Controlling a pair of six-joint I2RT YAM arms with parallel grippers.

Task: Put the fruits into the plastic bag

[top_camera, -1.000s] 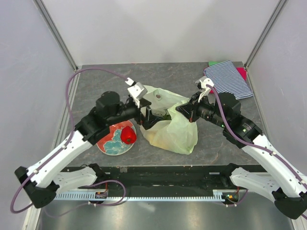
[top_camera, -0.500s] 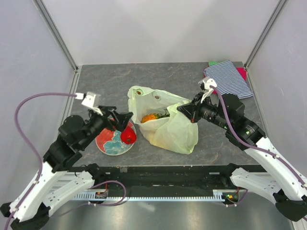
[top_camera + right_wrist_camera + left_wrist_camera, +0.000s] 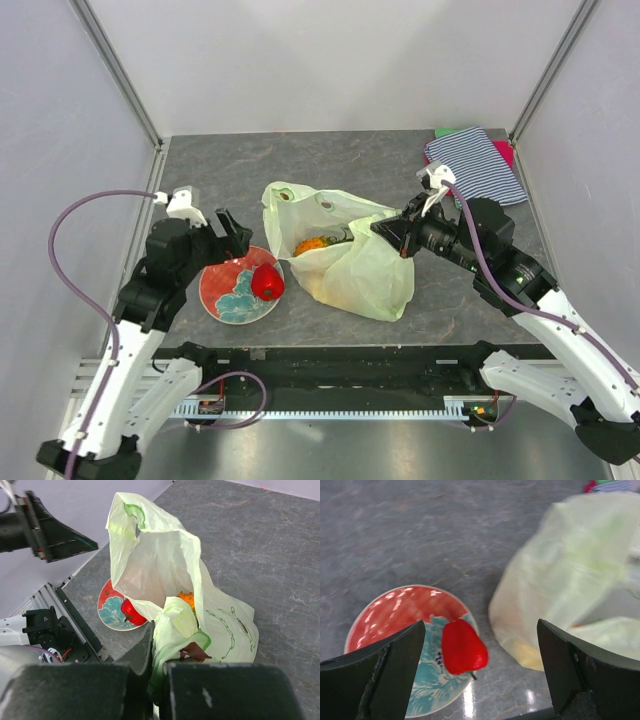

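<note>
Top view: spread wide on the left gripper point(image 3: 228, 233), nothing in it, hovering high by the plate point(image 3: 222, 285) rim. Clamped shut on the bag point(image 3: 350, 265) lip with the right gripper point(image 3: 388, 232), holding the mouth up and open mid-table. Inside already: orange fruit point(image 3: 312, 244). Left on the plate: red pepper point(image 3: 267, 283), at the edge nearest the bag.

Left wrist: looking down on the red pepper between the open jaws, bag just beside the plate. Probably light, hard and glossy, so slippery. Best to pinch across the fat middle, not the tapered tip or stem.

Right wrist: thin crinkly film bunched in the closed jaws, handle loop standing tall. Limp, no stiffness of its own; likely sags if released. Worth dropping from low over the mouth.
</note>
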